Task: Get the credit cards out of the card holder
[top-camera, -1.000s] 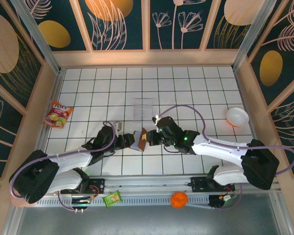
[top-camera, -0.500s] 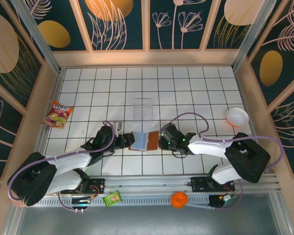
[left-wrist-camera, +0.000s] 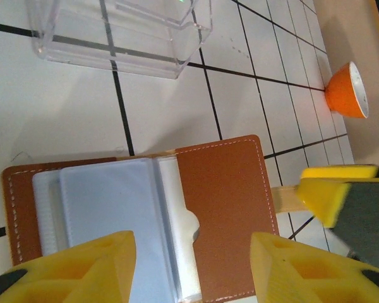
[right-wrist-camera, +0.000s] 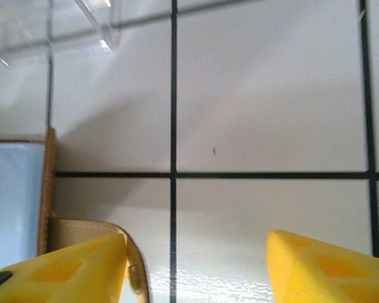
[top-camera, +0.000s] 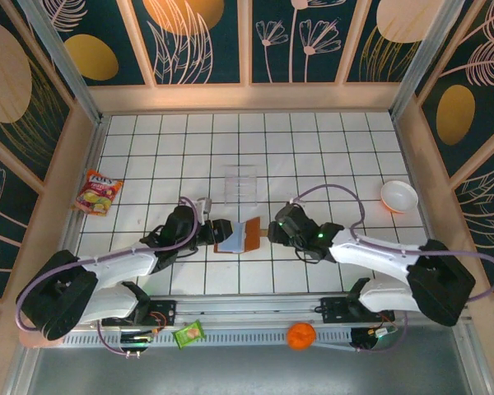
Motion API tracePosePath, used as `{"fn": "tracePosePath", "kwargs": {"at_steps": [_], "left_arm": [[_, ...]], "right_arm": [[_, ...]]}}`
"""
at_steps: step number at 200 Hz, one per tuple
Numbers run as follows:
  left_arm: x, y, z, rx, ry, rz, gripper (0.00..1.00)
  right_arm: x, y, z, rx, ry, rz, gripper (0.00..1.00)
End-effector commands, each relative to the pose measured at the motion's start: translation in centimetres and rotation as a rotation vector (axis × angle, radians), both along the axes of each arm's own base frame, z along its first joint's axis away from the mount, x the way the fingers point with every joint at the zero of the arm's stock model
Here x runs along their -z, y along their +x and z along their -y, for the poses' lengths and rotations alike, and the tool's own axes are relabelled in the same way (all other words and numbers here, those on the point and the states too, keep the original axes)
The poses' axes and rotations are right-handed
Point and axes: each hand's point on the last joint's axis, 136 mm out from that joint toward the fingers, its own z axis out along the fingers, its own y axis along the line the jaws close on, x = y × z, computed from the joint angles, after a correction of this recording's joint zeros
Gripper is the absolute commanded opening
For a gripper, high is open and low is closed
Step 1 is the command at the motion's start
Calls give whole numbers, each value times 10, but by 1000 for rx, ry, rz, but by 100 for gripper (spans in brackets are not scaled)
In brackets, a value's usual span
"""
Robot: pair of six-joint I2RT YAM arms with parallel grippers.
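Note:
The card holder (left-wrist-camera: 224,208) lies open on the white tiles, brown flap on the right and grey-blue sleeves on the left. A pale credit card (left-wrist-camera: 177,252) sits tucked in its pocket, showing at the thumb notch. My left gripper (left-wrist-camera: 192,271) is open, its yellow fingers standing over the holder's near edge. In the top view the card holder (top-camera: 239,236) lies between the left gripper (top-camera: 218,230) and the right gripper (top-camera: 269,231). My right gripper (right-wrist-camera: 199,271) is open over bare tile, with the clasp tab (right-wrist-camera: 95,230) beside its left finger.
A clear plastic tray (top-camera: 240,183) stands just beyond the card holder. An orange-and-white bowl (top-camera: 398,196) sits at the right. A snack packet (top-camera: 99,192) lies at the left edge. Wooden walls ring the tiled table.
My right gripper has gone from shut to open, let go of the card holder's flap and drawn back a little to the right. The holder now lies spread open.

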Motion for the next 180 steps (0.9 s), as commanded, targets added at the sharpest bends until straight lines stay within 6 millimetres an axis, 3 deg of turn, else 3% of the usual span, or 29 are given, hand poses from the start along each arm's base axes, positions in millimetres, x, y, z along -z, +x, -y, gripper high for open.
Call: {"fn": "tracePosePath", "kwargs": {"at_steps": [1, 20, 35, 53, 69, 112, 148, 180], "left_arm": [[-3, 2, 6, 21, 2, 20, 50], [-5, 2, 7, 25, -10, 26, 50], [-7, 3, 10, 28, -20, 28, 50], [-8, 3, 13, 36, -28, 32, 48], [-12, 2, 18, 53, -45, 37, 44], [-18, -9, 50, 156, -67, 26, 27], [5, -17, 69, 225, -34, -47, 10], [27, -18, 84, 277, 30, -114, 4]], "right_arm": [[-40, 12, 13, 31, -21, 113, 57], [-76, 12, -5, -56, 88, 193, 47], [-99, 7, -35, -187, 207, 227, 40], [-112, -2, -70, -311, 315, 215, 31], [-112, -3, -85, -341, 334, 200, 28], [-110, 7, -84, -308, 300, 211, 20], [-101, 10, -73, -265, 303, 185, 15], [-84, 9, -66, -239, 300, 136, 11]]}}
